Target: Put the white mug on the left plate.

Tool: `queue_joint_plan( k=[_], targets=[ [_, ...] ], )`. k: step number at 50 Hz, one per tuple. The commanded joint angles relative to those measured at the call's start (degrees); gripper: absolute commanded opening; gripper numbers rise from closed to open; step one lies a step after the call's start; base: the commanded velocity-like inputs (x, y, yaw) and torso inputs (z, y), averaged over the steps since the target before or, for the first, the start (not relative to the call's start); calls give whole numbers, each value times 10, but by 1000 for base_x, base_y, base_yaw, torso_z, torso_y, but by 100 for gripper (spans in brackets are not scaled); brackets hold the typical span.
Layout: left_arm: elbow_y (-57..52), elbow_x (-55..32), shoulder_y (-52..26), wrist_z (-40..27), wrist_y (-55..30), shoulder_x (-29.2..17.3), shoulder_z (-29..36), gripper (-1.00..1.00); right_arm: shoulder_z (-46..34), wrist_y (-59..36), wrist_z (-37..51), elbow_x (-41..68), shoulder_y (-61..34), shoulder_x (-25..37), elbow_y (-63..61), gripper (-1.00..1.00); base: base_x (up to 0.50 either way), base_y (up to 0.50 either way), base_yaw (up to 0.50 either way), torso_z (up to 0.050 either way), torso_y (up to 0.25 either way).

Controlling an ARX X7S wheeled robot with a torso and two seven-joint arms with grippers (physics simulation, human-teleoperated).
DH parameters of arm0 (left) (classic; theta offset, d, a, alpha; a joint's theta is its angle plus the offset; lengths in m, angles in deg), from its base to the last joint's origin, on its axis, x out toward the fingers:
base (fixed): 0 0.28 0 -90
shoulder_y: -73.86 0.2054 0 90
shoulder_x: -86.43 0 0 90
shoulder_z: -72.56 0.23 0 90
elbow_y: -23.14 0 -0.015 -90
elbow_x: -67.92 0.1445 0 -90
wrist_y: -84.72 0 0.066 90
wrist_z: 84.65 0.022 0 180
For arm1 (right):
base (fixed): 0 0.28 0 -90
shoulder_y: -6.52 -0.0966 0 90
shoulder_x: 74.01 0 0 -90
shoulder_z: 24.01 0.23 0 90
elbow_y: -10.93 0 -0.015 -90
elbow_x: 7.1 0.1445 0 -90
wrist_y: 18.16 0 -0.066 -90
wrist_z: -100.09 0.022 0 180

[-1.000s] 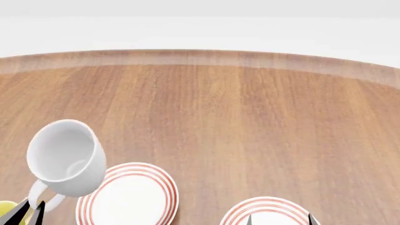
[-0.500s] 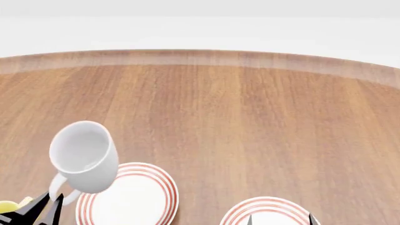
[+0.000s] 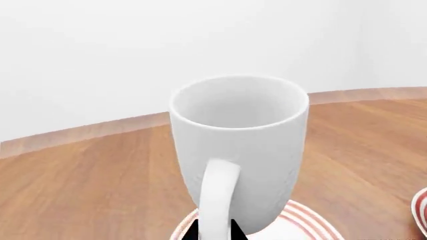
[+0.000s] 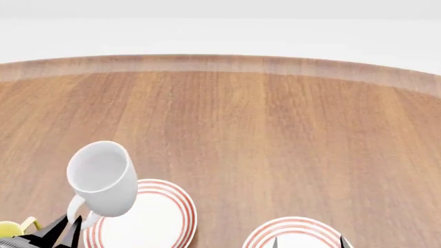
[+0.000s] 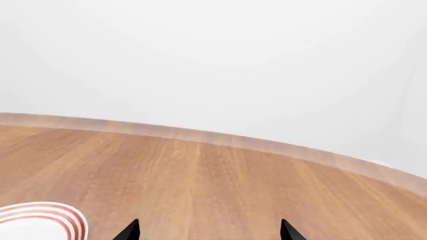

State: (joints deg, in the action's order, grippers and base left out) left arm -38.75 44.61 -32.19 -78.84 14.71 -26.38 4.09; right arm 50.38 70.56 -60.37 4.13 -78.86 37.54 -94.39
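The tall all-white mug [image 4: 103, 178] hangs in the air over the left rim of the left plate [image 4: 155, 217], tilted. My left gripper [image 4: 67, 230] is shut on its loop handle [image 3: 217, 200]. In the left wrist view the mug [image 3: 247, 145] stands upright before the camera, with the red-ringed plate [image 3: 307, 225] under and behind it; I cannot tell whether its base touches the plate. My right gripper [image 5: 209, 231] is open and empty, low over the table; its fingertips [image 4: 342, 241] show over the right plate.
A second identical red-ringed plate [image 4: 293, 232] lies at the front right; its rim also shows in the right wrist view [image 5: 50, 215]. A yellow mug handle [image 4: 17, 227] shows at the front left corner. The round wooden table [image 4: 262, 129] stretches away behind.
My left gripper has carried the mug to the right and down, from beside the left plate to over its left rim. The right gripper has not moved.
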Motion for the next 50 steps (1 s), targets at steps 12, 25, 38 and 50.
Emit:
queue_joint_plan(
  k=[12,25,38,50],
  targets=[
    [89,-14,-24,37,52,48,2,-100,-4,1,1,2,-4,2,3,100,0,0,0,0,1],
    [179,-14,-54,58,84,73,-1,-100,-3,4,3,4,1,4,2,100,0,0,0,0,0],
    [336,-8,-109,88,158,113,-11,-100,-5,10,4,5,2,4,9,100,0,0,0,0,1],
    [438,-10,-149,116,207,142,-21,-100,-1,14,5,9,2,6,6,100,0,0,0,0,0]
  ],
)
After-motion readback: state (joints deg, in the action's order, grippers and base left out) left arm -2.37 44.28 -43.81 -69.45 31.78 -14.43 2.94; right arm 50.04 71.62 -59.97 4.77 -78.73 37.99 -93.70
